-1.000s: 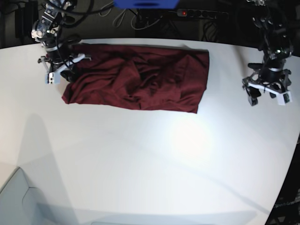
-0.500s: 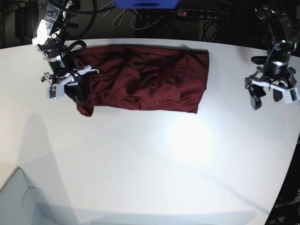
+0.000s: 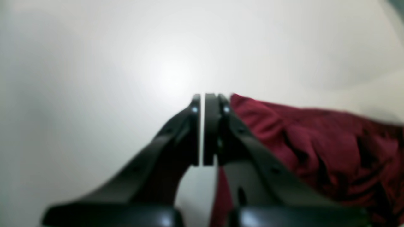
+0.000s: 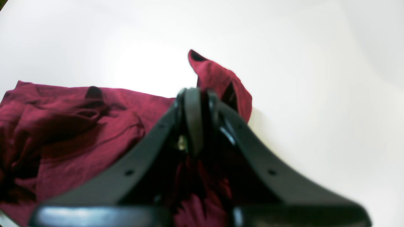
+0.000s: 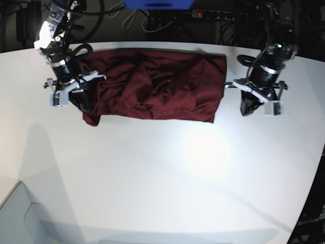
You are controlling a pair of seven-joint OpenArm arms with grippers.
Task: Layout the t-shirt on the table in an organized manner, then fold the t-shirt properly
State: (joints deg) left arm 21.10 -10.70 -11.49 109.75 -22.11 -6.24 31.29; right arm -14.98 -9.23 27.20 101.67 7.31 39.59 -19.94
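The t-shirt lies bunched and wrinkled along the far side of the table, nowhere near spread out. And there's movement on the far flank: the left end effector, which a moment ago hung well out to the side with its jaws wide, has swung in beside the shirt's edge and brought its jaws together. In the left wrist view its fingers meet with only a sliver of light between them and no cloth in that gap; the shirt sits just beside them. So that looks like a close on air, not a grab.

Over on the other end, the right end effector stays clamped on the t-shirt; the right wrist view shows maroon fabric bunched up between its fingers, and that corner has been dragged inward into a hanging fold.

One end gripped, the other not: spreading the shirt will likely need the left side to reopen and take the edge.
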